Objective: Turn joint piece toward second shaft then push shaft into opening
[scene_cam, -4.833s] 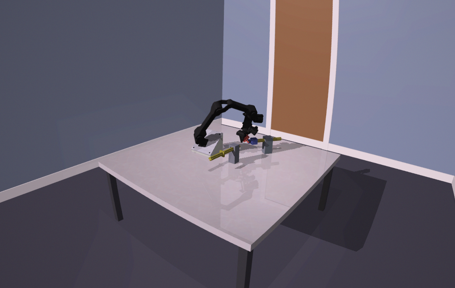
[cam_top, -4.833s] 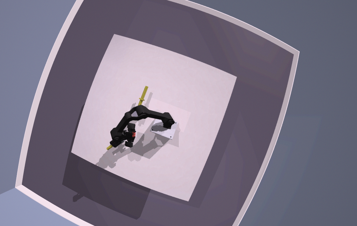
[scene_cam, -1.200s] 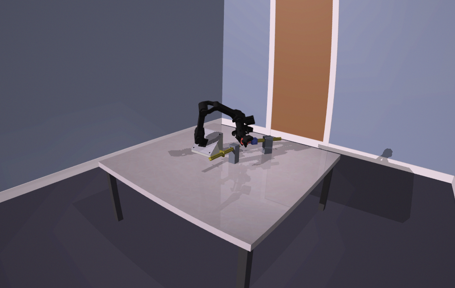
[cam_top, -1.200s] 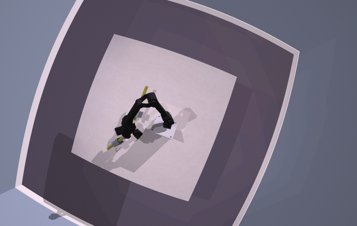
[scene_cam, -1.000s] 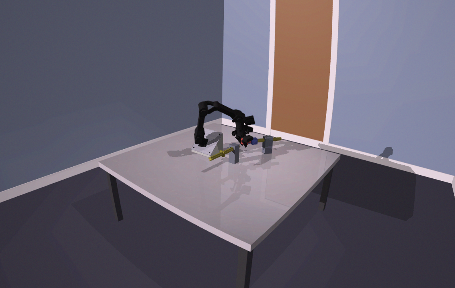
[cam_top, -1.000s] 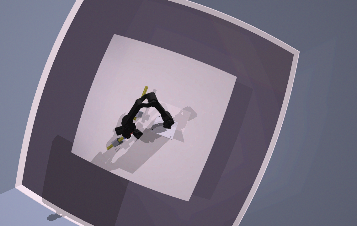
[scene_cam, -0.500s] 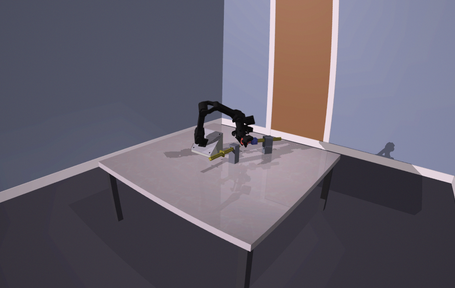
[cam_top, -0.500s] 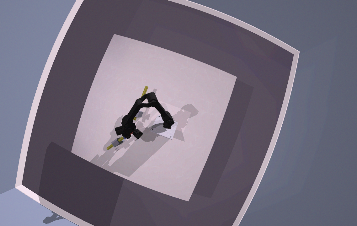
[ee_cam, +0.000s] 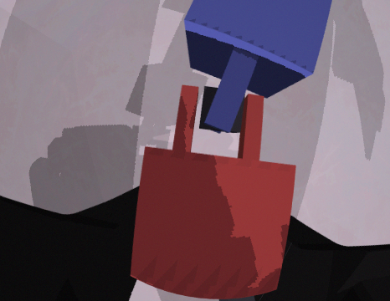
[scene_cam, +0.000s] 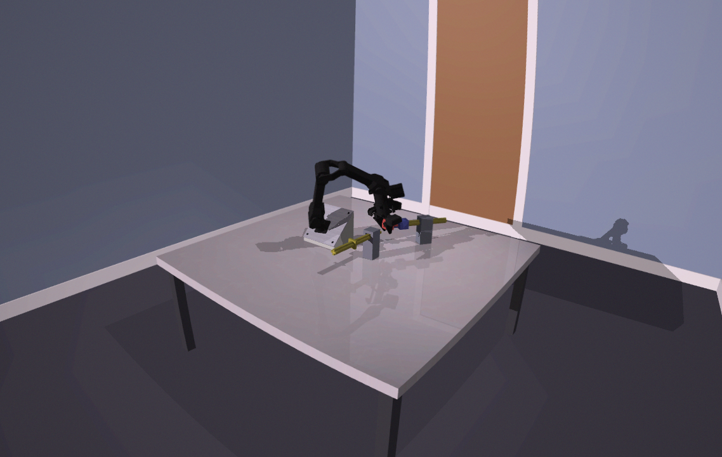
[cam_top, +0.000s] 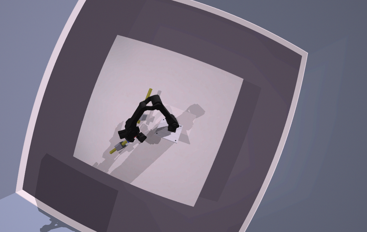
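Note:
My gripper (cam_top: 135,137) (scene_cam: 387,223) (ee_cam: 204,188) is shut on the red joint piece (ee_cam: 212,201), its black fingers on both sides of it. Two red prongs reach to the hinge, where a blue prong of the blue end piece (ee_cam: 262,33) (scene_cam: 403,223) comes in at a slant. The yellow fixed shaft (cam_top: 113,151) (scene_cam: 438,219) runs from the blue piece through its grey block (cam_top: 118,146) (scene_cam: 425,231). The second yellow shaft (cam_top: 150,92) (scene_cam: 343,249) passes through the other grey block (cam_top: 144,117) (scene_cam: 372,248). Its inner end is short of the joint piece. The opening's inside is hidden.
The arm's metal base plate (cam_top: 176,137) (scene_cam: 318,239) stands beside the shafts on the pale table (cam_top: 208,86) (scene_cam: 273,301). The second shaft has a yellow cross handle (scene_cam: 353,244) outside its block. The arm bends over the second shaft in the top view.

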